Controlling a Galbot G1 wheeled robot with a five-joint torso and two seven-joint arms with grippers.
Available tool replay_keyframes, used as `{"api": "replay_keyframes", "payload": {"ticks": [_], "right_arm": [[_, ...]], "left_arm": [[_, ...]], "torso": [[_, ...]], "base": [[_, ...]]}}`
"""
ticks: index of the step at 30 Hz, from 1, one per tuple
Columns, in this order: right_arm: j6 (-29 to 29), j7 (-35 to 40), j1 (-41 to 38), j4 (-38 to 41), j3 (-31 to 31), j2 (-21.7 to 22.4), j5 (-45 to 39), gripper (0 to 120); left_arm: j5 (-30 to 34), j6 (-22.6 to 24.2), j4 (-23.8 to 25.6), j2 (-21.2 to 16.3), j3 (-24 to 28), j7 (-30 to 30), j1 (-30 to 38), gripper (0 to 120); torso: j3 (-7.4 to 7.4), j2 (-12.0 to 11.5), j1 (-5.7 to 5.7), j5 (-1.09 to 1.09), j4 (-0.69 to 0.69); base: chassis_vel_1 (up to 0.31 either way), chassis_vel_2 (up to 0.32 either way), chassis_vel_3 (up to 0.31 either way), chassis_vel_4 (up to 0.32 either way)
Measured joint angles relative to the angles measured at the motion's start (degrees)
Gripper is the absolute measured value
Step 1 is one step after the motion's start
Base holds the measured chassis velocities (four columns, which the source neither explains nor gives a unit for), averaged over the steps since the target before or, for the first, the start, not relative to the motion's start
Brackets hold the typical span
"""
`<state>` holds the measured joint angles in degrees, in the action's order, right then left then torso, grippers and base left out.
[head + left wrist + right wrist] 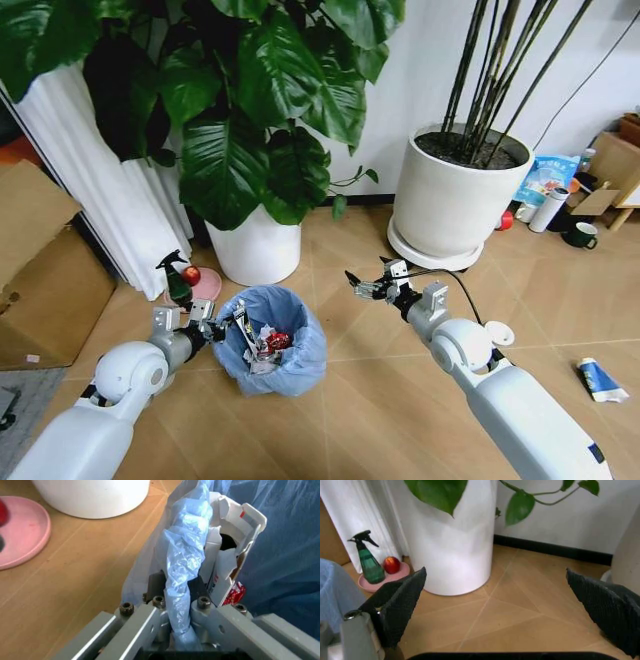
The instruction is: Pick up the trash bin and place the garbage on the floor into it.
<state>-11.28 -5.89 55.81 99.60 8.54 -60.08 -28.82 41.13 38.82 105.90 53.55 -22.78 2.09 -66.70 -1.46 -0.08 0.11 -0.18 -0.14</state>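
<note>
Currently clamped by the left gripper [228, 325] at its near-left rim: bin [272, 340], standing on the floor [360, 400] in front of the small planter [256, 250]. Blue liner [182, 566] pinched between the closed left fingers [137, 624], bunched upward from the grip. Inside the bin: crumpled white paper [255, 345], red wrapper [277, 341]. Also seen from the left wrist: white carton [235, 528] and red scrap [234, 593] against the liner.

Right gripper [375, 285] released, jaws spread wide, empty, held above bare floor between bin and large planter [450, 195]. Dark pads [402, 602] well apart in the right wrist view.

Remaining on the floor: blue-white packet [601, 380] at far right, white disc [498, 333] beside the right arm.

Spray bottle [175, 278] and red ball [190, 275] on pink saucer [207, 288], left of the small planter.
</note>
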Motion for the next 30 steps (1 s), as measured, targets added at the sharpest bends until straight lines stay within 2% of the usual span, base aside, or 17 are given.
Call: {"api": "replay_keyframes", "payload": {"ticks": [10, 30], "right_arm": [[0.0, -0.7, 0.7, 0.0, -0.2, -0.4, 0.3, 100], [0.2, -1.3, 3.3, 0.8, 2.1, -0.3, 1.0, 100]], "left_arm": [[-1.0, -0.4, 0.1, 0.1, -0.2, 0.5, -0.3, 0], [-1.3, -0.5, 0.5, 0.3, -0.3, 0.6, -1.1, 0]], "torso": [[0.00, 0.0, 0.00, -0.01, 0.03], [0.00, 0.0, 0.00, -0.01, 0.01]], "base": [[-0.085, -0.093, 0.091, 0.093], [-0.145, -0.139, 0.137, 0.138]]}}
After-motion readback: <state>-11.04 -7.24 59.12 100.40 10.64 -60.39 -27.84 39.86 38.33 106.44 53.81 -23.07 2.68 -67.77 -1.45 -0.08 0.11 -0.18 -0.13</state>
